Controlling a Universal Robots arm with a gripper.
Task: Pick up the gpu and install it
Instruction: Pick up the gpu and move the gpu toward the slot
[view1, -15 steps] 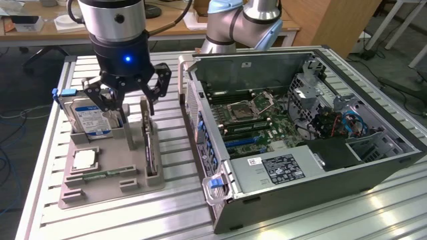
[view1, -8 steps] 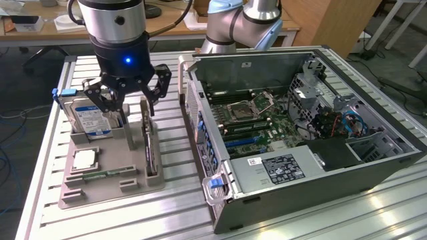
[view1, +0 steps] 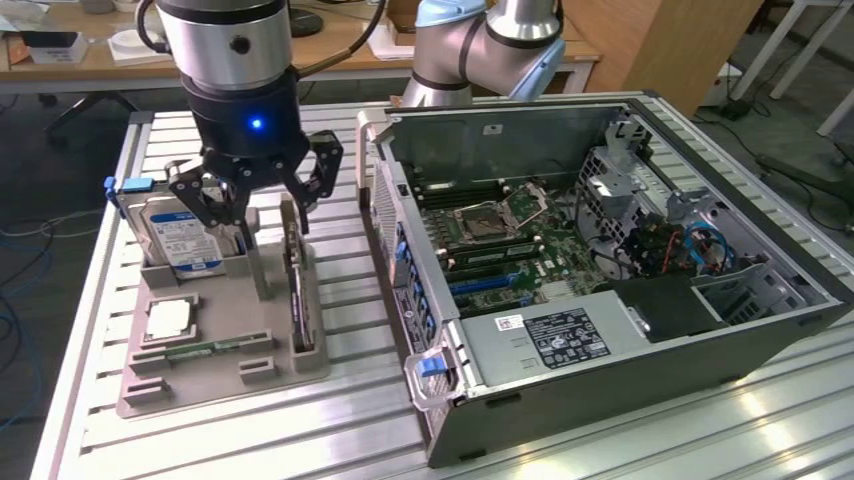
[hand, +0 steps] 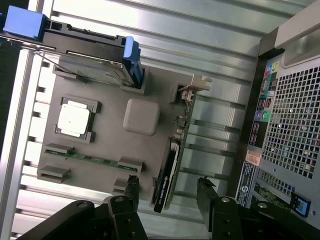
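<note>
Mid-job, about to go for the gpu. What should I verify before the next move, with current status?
1. gripper open and empty: ok.
2. gpu standing on edge in the tray: ok.
3. fingers on either side of the gpu, wrist view: ok.
4. Finger clearance from the hard drive: cannot tell.
5. computer case side open: ok.
6. Free expansion slot inside: cannot tell.
</note>
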